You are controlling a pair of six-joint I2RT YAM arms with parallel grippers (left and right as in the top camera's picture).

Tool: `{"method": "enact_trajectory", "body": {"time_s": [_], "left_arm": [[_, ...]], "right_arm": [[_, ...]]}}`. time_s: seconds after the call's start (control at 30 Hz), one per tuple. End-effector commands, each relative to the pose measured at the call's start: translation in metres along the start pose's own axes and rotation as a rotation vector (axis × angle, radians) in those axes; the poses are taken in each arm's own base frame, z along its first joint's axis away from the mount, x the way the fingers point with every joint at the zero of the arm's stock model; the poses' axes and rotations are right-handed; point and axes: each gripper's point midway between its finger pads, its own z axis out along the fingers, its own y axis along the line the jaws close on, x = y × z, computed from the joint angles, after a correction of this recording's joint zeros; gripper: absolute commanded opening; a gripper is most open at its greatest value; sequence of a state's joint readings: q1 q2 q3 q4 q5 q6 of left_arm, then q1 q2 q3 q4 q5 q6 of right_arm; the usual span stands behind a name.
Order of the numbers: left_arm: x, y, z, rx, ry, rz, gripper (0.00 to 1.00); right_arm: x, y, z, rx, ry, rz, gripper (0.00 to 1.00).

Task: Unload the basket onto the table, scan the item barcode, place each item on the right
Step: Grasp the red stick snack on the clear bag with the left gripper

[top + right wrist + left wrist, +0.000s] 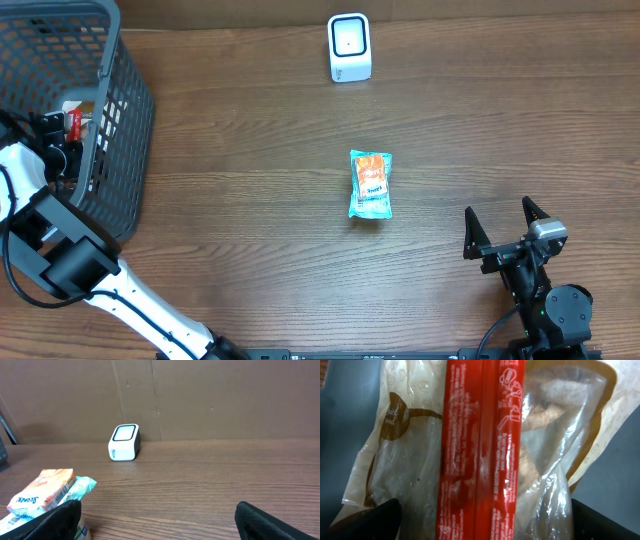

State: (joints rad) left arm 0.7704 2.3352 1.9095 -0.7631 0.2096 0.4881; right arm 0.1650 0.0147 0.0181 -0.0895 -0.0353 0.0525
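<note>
Packet [42, 494] barcode [64, 490], seemingly, right-wrist only.

A: Anything legible on the red wrapper [480, 460]?
B: White print runs along it in dense lines, too blurred to read; near its top right are small white line drawings
A: The clear bag [560, 435] behind it?
B: A brown patch at left bears pale letters, perhaps ending "ed"; uncertain
A: The teal-and-orange packet [42, 492]?
B: A blue script word on white, unreadable; a barcode [64, 491] along its edge; the scanner [124, 442] shows only a tiny illegible mark
</note>
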Motion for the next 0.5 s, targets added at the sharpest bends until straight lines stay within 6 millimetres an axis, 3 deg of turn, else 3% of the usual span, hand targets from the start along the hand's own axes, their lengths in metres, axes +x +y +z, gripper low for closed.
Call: {"method": "enact_trajectory", "body": {"time_s": [0.0,0.13,0.3,0.47], "left_arm": [[0.025,-0.014,0.013,0.06,0.073,-0.052,0.91],[0.021,-0.014,0.004,0.055,0.07,-0.118,0.89],[0.001,-0.008,-0.019,0.026,0.012,-0.167,0.89],[-0.024,-0.002,-0.044,-0.007,-0.07,-0.149,1.0]], "right_arm": [[0.0,-0.003,0.0,0.012,-0.009,-0.002,1.0],[0.0,-0.003,0.0,0.012,-0.009,-0.001,1.0],[0.0,-0.003,0.0,0.012,-0.009,-0.002,1.0],[0.0,-0.003,0.0,0.012,-0.009,-0.001,1.0]]}}
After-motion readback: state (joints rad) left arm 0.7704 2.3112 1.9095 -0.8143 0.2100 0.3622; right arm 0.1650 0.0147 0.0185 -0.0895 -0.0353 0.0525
